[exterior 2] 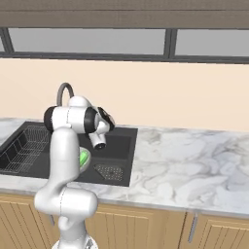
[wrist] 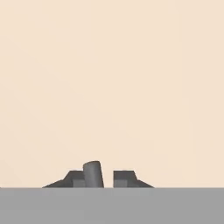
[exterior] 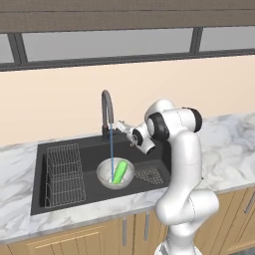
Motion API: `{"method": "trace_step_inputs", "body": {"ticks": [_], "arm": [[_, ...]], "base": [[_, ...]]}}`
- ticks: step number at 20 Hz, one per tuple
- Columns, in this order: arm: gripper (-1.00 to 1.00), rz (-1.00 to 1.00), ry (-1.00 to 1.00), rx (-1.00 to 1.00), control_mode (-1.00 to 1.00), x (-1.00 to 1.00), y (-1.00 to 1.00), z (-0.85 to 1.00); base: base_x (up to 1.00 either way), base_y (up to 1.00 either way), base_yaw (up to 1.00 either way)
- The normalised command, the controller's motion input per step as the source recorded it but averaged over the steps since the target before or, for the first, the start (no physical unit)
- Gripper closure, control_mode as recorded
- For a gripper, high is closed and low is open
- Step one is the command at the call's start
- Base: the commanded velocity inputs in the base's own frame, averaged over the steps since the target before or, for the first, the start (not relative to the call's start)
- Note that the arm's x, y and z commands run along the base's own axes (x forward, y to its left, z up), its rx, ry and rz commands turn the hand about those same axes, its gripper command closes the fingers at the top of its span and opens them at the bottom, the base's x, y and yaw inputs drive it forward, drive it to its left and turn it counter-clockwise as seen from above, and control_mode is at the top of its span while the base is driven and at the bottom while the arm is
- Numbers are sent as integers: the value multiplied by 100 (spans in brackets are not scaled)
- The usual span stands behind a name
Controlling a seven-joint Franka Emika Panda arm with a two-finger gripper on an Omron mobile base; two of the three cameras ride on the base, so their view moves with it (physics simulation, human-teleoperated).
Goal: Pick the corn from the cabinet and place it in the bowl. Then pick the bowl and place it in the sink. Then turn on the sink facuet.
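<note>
The bright green corn (exterior: 119, 172) lies in the marbled bowl (exterior: 105, 178), which stands in the black sink (exterior: 89, 149). A thin stream of water (exterior: 111, 149) runs from the dark gooseneck sink faucet (exterior: 106, 107) into the bowl. My gripper (exterior: 121, 125) reaches to the right side of the faucet's base. In the hand view my gripper (wrist: 100, 178) is open around the faucet's small grey lever (wrist: 92, 173), which stands between the fingertips against the left one. From the right base view the faucet's arch (exterior 2: 64, 90) and a bit of corn (exterior 2: 83, 157) show behind my arm. The cabinet is in view.
A wire rack (exterior: 62, 174) fills the sink's left part, and a drain strainer (exterior: 149, 174) sits at its right. Marble counter (exterior: 229, 149) stretches to the right. A beige wall and a window band rise behind the sink. Wooden base cupboards (exterior 2: 146, 226) run below.
</note>
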Motion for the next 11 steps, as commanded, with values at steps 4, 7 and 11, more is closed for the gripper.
{"method": "trace_step_inputs", "body": {"ticks": [4,7,11], "arm": [[100,0,8,14,-100,-1,-53,0],[100,0,0,3,-100,0,0,0],[100,0,0,0,-100,0,0,0]], "base": [[0,0,0],[0,0,0],[0,0,0]]}}
